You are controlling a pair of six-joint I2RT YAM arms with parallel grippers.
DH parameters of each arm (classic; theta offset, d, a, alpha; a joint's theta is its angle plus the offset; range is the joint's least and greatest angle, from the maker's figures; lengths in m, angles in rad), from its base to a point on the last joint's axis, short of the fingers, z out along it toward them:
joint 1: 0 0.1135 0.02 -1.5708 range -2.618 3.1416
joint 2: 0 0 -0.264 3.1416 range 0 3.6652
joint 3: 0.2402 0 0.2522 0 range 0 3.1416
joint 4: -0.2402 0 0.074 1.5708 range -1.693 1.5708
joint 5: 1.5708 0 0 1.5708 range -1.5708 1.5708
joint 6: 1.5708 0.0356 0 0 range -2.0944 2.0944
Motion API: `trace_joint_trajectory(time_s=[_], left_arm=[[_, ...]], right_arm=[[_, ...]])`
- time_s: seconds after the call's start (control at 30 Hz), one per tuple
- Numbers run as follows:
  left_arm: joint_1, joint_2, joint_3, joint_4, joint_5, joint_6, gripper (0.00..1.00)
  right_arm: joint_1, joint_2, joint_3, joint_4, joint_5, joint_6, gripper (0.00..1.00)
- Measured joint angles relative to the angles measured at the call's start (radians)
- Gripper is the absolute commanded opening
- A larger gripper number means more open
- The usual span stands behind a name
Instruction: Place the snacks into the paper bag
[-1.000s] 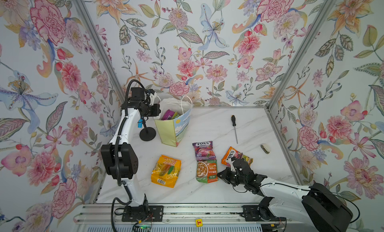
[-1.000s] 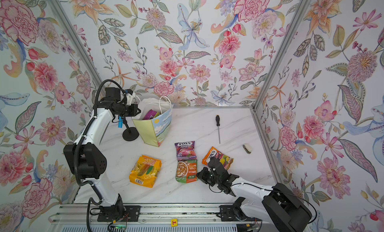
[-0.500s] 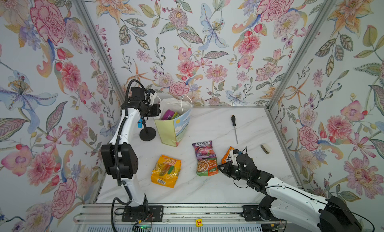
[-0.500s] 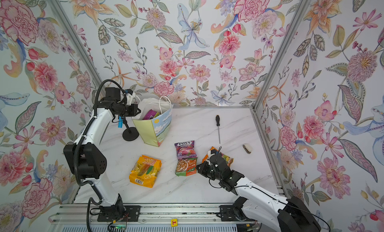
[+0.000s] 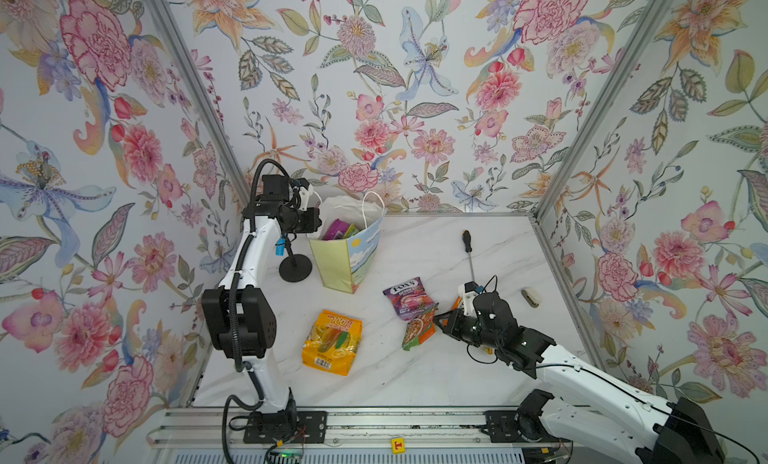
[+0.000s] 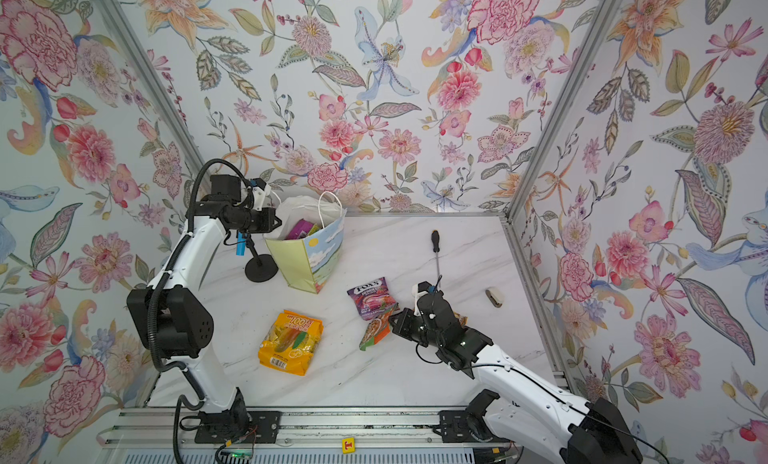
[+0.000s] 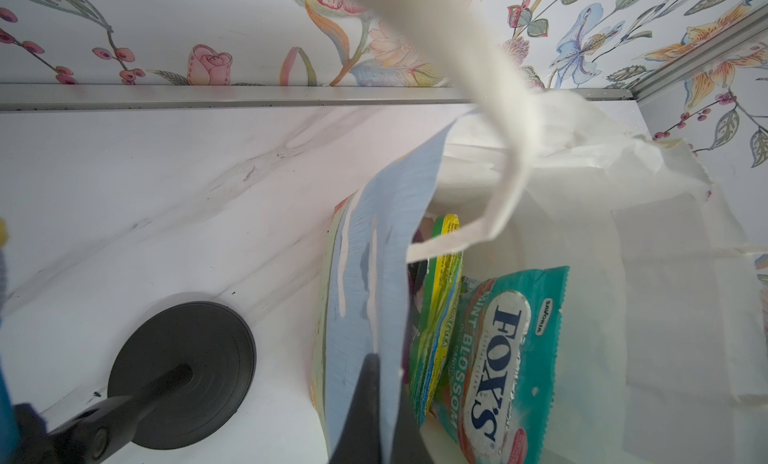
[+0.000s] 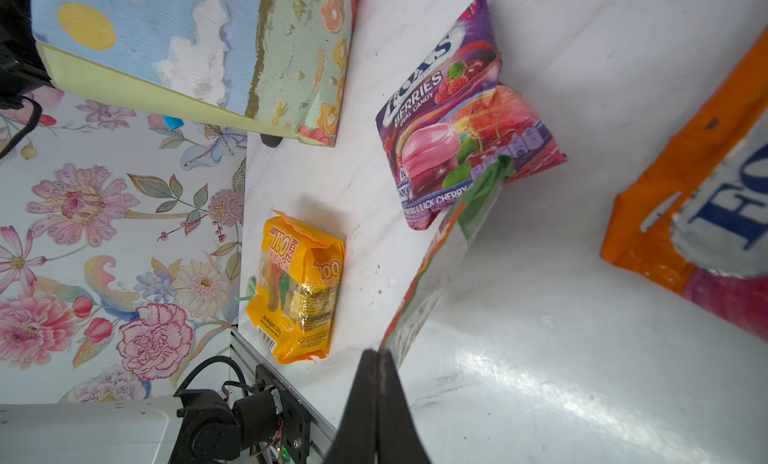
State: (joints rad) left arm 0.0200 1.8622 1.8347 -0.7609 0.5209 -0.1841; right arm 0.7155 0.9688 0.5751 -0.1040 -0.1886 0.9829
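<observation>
The paper bag (image 5: 347,254) stands upright at the back left, its sky-and-meadow front (image 8: 187,54) facing the middle. My left gripper (image 7: 384,358) is shut on the bag's wall at the rim. Inside lie a teal FOX'S packet (image 7: 507,358) and a green packet (image 7: 440,299). My right gripper (image 8: 376,351) is shut on one edge of the green-orange packet (image 5: 417,331), which hangs tilted over the table. The purple FOX'S packet (image 5: 409,297) lies just behind it. The yellow-orange "100" packet (image 5: 332,341) lies flat at front left. An orange packet (image 8: 685,191) is mostly hidden under the right arm in both top views.
A black-handled screwdriver (image 5: 469,254) lies at the back right. The blue toy microphone's black round base (image 5: 295,268) stands left of the bag. A small beige object (image 5: 531,297) sits by the right wall. Flowered walls close in three sides, and a metal rail (image 5: 374,430) runs along the front.
My right gripper has moved back and up, raising the green-orange packet from flat on the table to tilted on edge. The left arm and the bag have not moved.
</observation>
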Motion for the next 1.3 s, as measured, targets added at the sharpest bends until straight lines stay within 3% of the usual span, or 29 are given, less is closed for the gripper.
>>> trace_joint_trajectory(time_s=[0.4,0.73,1.3], left_arm=[[0.000,0.000,0.000,0.000,0.000,0.000,0.03],[0.000,0.000,0.000,0.000,0.000,0.000,0.03],[0.000,0.000,0.000,0.000,0.000,0.000,0.03]], right_arm=[[-0.010,0.020,0.220,-0.095,0.026,-0.100,0.00],[-0.013,0.136,0.462,-0.149,0.043,-0.207,0.00],[-0.020,0.521,1.057,-0.116,-0.003,-0.372,0.00]])
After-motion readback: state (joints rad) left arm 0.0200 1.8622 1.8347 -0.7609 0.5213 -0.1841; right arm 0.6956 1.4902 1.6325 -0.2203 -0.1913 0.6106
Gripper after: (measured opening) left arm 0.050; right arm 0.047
